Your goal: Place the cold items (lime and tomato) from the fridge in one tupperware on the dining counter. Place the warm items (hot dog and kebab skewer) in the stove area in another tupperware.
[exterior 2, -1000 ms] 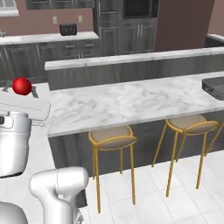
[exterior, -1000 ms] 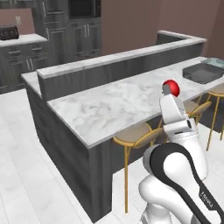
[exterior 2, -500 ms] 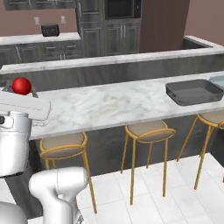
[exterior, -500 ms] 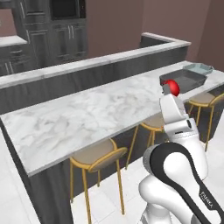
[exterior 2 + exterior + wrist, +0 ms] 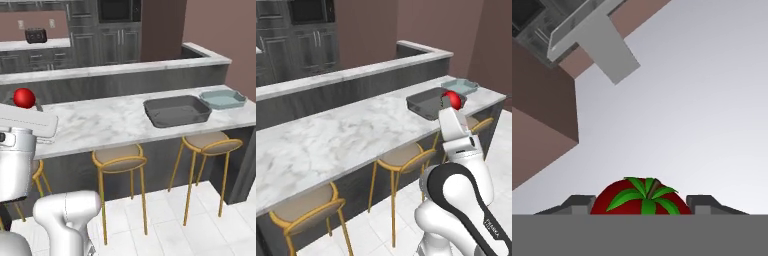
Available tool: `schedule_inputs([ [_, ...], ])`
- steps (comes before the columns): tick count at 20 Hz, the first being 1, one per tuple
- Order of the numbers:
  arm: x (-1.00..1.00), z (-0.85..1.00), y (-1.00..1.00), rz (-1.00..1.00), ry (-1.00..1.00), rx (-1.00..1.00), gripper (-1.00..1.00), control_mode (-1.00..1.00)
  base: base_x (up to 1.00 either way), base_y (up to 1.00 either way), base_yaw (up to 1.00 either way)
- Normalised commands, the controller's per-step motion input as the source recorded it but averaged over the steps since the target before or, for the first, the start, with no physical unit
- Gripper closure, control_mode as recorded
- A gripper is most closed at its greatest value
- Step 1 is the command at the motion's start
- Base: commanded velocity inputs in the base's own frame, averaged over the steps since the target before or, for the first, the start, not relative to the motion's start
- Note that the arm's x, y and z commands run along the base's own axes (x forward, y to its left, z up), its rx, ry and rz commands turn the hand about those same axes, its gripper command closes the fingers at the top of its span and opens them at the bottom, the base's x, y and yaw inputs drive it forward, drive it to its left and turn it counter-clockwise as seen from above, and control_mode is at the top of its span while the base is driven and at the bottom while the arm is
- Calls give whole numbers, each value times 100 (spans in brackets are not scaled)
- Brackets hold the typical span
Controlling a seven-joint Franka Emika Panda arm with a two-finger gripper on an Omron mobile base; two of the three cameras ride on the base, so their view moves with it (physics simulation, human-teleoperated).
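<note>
**Tomato carried toward the tubs**

While the base faces the marble surface (image 5: 110, 122), two tupperwares sit at its right end: the dark tupperware (image 5: 176, 110), then the pale tupperware (image 5: 223, 99) nearer the corner. The claw (image 5: 643, 206), part-open, clamps the tomato (image 5: 641, 197) aloft. Judged best: centre over one tub, lower inside, then release.

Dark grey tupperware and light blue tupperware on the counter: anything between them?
Nothing: bare white marble counter between dark grey tupperware and light blue tupperware, seen in right base view.
</note>
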Motion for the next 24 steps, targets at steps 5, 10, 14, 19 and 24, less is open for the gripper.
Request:
schedule_inputs([
  [5,0,0,0,0,0,0,100,100,35,-100,0],
  [10,0,0,0,0,0,0,100,100,34,-100,2],
  [14,0,0,0,0,0,0,100,100,38,-100,5],
  [19,0,0,0,0,0,0,100,100,34,-100,5],
  [24,0,0,0,0,0,0,100,100,31,-100,0],
])
